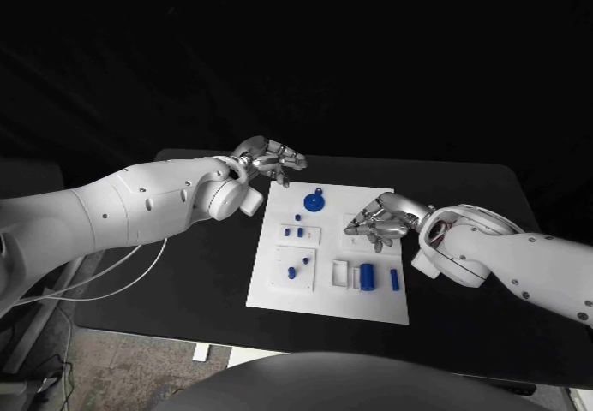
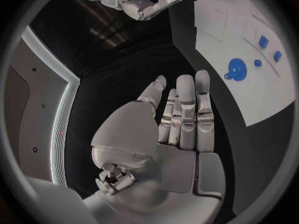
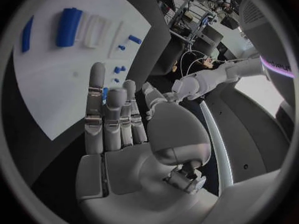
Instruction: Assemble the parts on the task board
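Nearest the head camera, at about six o'clock: the front edge of the white rectangular task board (image 1: 327, 304), lying flat mid-way across the black table (image 1: 482, 342). At nine o'clock, the left white arm, reaching in over the table's far left corner. Left silver hand (image 1: 268, 160) at about eleven o'clock, just off the board's far left corner, holding nothing — fingers straight and pressed side by side in the left wrist view (image 2: 186, 115), thumb slightly apart.

On the board, going rightward: a small blue peg (image 1: 291, 273) standing in a white block at the near left; two small blue pieces (image 1: 294, 229) above it; a round blue disc with a small tab (image 1: 314, 202) toward twelve o'clock; then a white open frame (image 1: 340, 273), a blue cylinder lying on its side just beside it, and a slim blue bar (image 1: 394, 279) at the right.

At three o'clock, right silver hand (image 1: 380, 219) over the board's right edge, near the disc, touching no part as far as visible. Fingers curled in the head view; close together and empty in the right wrist view (image 3: 112, 117).
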### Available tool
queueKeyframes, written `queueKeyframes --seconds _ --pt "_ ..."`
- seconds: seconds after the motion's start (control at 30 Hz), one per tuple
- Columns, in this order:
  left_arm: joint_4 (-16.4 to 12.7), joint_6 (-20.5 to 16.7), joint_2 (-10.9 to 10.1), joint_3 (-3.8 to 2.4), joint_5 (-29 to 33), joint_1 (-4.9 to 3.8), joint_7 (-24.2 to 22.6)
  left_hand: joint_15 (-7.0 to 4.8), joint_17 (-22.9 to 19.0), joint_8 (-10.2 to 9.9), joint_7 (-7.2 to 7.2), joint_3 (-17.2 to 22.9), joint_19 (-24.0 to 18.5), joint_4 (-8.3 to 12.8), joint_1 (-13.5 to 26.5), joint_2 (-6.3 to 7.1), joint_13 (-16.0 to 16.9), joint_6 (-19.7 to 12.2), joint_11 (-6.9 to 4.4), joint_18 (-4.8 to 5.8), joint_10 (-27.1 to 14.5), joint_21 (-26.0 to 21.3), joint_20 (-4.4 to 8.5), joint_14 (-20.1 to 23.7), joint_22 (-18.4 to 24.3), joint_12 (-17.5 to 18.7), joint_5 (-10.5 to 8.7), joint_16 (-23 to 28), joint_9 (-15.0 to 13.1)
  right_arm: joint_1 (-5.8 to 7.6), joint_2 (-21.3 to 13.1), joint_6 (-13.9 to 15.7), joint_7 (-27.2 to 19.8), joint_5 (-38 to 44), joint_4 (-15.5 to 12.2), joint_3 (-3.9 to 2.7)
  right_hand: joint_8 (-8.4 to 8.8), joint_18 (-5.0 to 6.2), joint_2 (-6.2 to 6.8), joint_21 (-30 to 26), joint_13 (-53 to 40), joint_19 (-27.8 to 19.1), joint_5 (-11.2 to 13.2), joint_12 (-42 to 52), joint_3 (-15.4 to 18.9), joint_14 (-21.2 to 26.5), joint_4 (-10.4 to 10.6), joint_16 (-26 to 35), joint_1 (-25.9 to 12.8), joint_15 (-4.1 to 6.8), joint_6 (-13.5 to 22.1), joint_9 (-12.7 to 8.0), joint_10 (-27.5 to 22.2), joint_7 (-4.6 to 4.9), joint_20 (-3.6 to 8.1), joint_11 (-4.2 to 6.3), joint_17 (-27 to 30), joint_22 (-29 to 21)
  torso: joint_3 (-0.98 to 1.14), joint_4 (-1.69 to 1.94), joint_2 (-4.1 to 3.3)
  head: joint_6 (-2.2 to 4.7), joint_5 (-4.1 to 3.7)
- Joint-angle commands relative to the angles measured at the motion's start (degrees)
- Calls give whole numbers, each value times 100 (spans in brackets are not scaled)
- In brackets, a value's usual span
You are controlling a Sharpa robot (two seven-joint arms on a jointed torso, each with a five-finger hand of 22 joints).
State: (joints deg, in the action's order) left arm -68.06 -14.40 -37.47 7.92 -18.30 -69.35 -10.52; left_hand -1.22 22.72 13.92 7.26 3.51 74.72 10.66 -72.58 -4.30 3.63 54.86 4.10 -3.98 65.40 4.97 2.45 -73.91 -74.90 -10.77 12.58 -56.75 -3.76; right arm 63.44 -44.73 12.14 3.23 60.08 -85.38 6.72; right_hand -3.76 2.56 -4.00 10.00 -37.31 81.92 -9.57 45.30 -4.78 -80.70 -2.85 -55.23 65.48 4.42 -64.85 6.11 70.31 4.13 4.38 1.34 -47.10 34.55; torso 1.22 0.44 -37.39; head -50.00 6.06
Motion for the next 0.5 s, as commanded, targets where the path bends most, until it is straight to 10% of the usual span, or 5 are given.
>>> queueKeyframes --seconds 0.03,0.23,0.5 --pt "10 104 -7 -2 50 26 -70 26 7 -21 -2 4 14 -36 30 -1 0 -47 16 -68 -42 -39 -21 -6 -60 -17 -18 28 -8 6 -126 -854 840 -569 4 -2 3 87 -177 162 -319 128 693 293 -645 -137 -15 -418 -191 52 141 -33 108 22 75 33 -518 106 44 -46 50 0 -190" --pt "12 110 -45 0 51 66 -73 26 7 -21 -2 4 14 -36 30 -1 0 -47 16 -68 -42 -39 -21 -6 -60 -17 -18 28 -8 11 -329 -1379 1602 -605 -56 -2 8 -1 297 472 -1497 62 667 927 -1982 -176 -152 -721 -1110 83 64 53 309 -12 200 37 -1208 404 83 -87 86 0 -383" --pt "-5 139 -54 1 52 121 -79 27 8 -20 -3 3 14 -42 39 -5 0 -49 16 -69 -43 -40 -22 -7 -57 -22 -22 26 -8 2 -381 -1696 2784 -993 -104 26 7 35 435 665 -2074 -79 668 828 -1912 -244 -104 -640 -1496 69 83 195 468 -9 176 28 -1466 579 93 -96 92 0 -484"
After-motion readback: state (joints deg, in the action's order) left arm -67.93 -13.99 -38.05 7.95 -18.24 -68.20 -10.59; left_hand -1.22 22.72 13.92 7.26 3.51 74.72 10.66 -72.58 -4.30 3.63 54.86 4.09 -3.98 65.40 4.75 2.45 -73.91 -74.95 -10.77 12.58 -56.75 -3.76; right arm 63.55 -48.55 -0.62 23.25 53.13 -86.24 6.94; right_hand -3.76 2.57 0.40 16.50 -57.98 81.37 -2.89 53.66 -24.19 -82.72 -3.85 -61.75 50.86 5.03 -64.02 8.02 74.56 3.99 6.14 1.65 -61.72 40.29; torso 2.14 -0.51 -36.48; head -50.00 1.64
